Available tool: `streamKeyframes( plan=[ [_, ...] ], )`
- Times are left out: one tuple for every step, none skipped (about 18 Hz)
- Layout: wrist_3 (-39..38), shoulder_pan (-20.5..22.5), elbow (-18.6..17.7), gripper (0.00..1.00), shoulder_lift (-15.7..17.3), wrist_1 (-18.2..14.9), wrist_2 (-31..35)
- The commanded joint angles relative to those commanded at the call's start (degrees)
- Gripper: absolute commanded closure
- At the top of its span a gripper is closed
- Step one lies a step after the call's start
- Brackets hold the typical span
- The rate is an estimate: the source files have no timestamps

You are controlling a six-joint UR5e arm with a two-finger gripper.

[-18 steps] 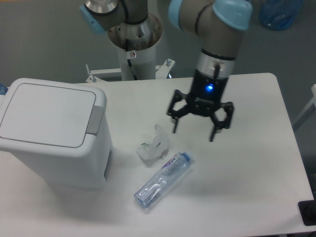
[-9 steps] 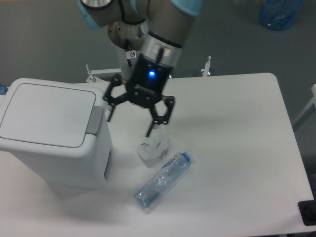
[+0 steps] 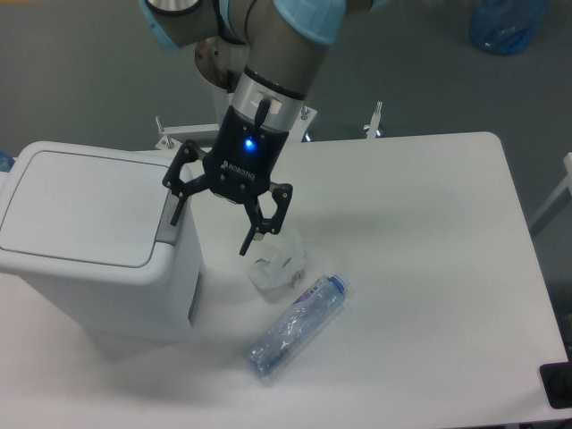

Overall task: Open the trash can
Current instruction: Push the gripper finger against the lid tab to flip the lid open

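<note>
Camera, white boxy trash can (image 3: 89, 241), lid shut

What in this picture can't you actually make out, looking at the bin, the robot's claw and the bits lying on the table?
- The grey push tab on the trash can: partly covered by a finger of the open gripper; contact cannot be told.
- The trash can's left side: cut off by the picture edge.
- The plastic wrapper: clear and blurred, its shape unclear.
- The bottle: label too small to read.
- The arm: cut off at the top.

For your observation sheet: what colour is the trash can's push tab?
Grey, on the white trash can; fixed camera view.
</note>
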Motion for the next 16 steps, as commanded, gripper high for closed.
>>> streamKeyframes(
  plan=[
    [0.0,0.0,-0.26,0.0,0.0,0.0,0.09],
    [0.09,0.0,-0.7,0.0,0.09,0.09,0.09],
    [0.09,0.0,-0.88,0.0,0.09,0.18,0.09],
    [0.0,0.0,-1.14,0.0,0.17,0.18,0.17],
    [0.0,0.0,-1.41,0.0,0.35,0.18,0.18],
    [0.0,0.0,-1.76,0.0,0.53,0.26,0.18],
    [0.09,0.0,-2.19,0.0,0.79,0.26,0.18],
    [0.09,0.0,-2.37,0.0,0.88,0.26,0.18],
    [0.09,0.0,-2.46,0.0,0.97,0.26,0.18],
    [0.09,0.0,-2.46,0.0,0.88,0.26,0.18],
    [0.09,0.0,-2.46,0.0,0.88,0.26,0.18],
    [0.09,0.0,-2.38,0.0,0.79,0.26,0.18],
    [0.09,0.0,-2.46,0.0,0.79,0.26,0.18],
    [0.09,0.0,-2.38,0.0,0.79,0.26,0.18],
    [0.09,0.0,-2.46,0.0,0.79,0.26,0.18],
    [0.09,0.0,-2.38,0.0,0.79,0.26,0.18]
  ],
)
